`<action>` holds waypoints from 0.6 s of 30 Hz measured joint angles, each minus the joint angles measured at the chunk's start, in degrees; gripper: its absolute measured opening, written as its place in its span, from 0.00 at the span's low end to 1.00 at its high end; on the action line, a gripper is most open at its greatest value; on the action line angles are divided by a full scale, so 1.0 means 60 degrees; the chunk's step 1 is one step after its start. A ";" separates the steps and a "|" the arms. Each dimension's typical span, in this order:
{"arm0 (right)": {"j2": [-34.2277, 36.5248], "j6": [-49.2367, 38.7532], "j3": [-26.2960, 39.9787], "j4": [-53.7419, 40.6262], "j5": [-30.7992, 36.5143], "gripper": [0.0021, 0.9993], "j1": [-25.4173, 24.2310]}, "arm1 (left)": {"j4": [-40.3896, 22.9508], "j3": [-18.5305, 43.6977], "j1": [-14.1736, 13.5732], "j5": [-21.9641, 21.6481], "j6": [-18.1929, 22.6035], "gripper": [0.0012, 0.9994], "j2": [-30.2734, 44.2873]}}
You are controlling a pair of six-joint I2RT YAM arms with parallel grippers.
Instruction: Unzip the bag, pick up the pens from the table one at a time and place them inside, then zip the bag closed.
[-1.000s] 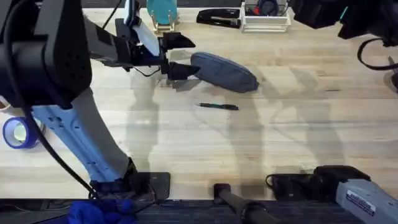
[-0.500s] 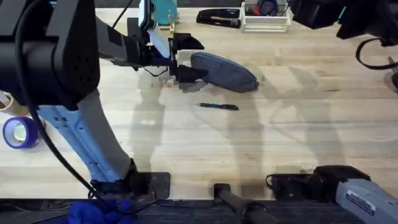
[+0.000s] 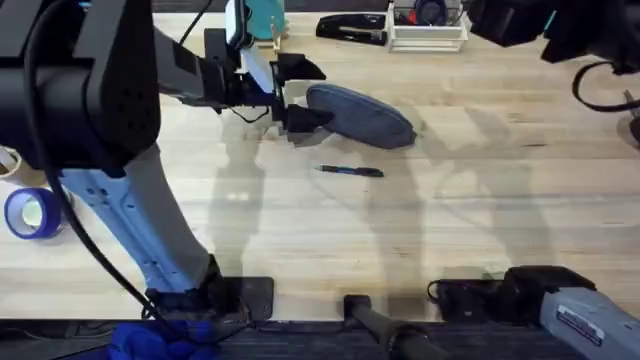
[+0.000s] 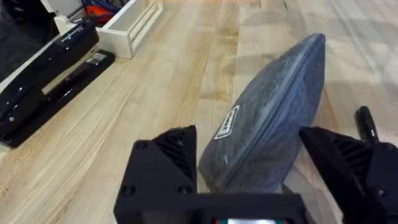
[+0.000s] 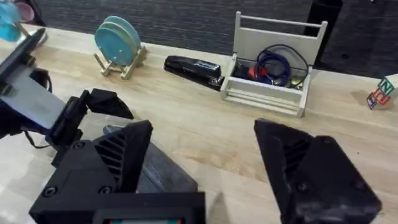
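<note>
Bag (image 3: 362, 115) on the table (image 3: 450, 220), flanked by the left gripper (image 3: 300, 93) at its end.
Overhead: left arm reaches forward, fingers spread; pen (image 3: 351, 171) lies near the bag's front side. Left wrist: bag's end sits between the parted fingers (image 4: 171, 155); its small white label (image 4: 227, 122) is unreadable. Right wrist: right gripper (image 5: 205, 162), held above the bag, is spread wide.

— Is any writing showing legibly?
— Yes, the N on the toy block. The bag (image 4: 273, 130) is carrying a small white label on its side, near the zipper, but its print is blurring out. A white sticker on the right arm's base (image 3: 585, 322) is showing dark lines, unreadable.
</note>
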 joint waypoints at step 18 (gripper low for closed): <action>0.0000 0.0000 0.0000 0.0000 0.0000 1.00 0.0000 | 0.0100 0.0000 0.0000 0.0293 0.0008 0.88 0.0000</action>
